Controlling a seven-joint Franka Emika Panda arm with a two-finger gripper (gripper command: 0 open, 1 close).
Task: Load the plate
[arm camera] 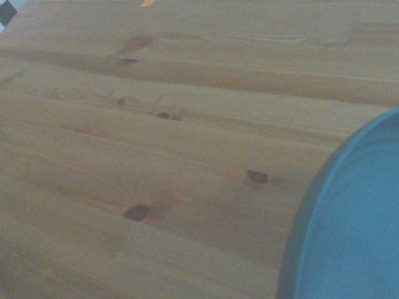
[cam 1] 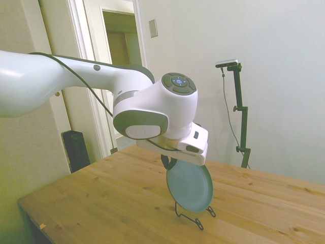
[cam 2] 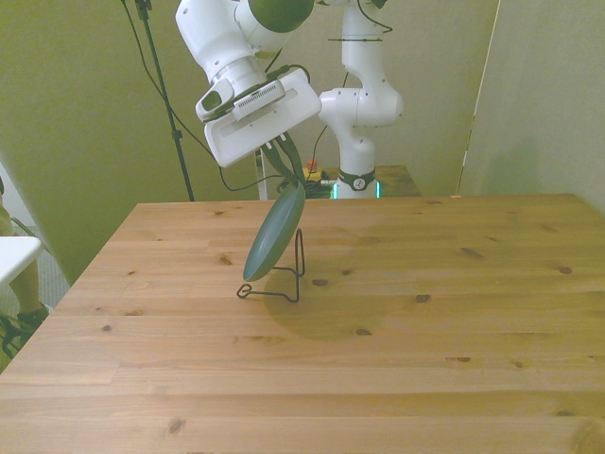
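On the wooden worktop (cam 2: 425, 322) the thin black wire stand (cam 2: 284, 276) carries the tilted teal plate (cam 2: 274, 234) on edge near the middle, its top rim pinched by the closed gripper (cam 2: 291, 178) above.

no readable text or labels

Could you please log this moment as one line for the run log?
task: load plate | plate: on edge in wire stand, tilted | tool: at plate's top rim | table: wooden
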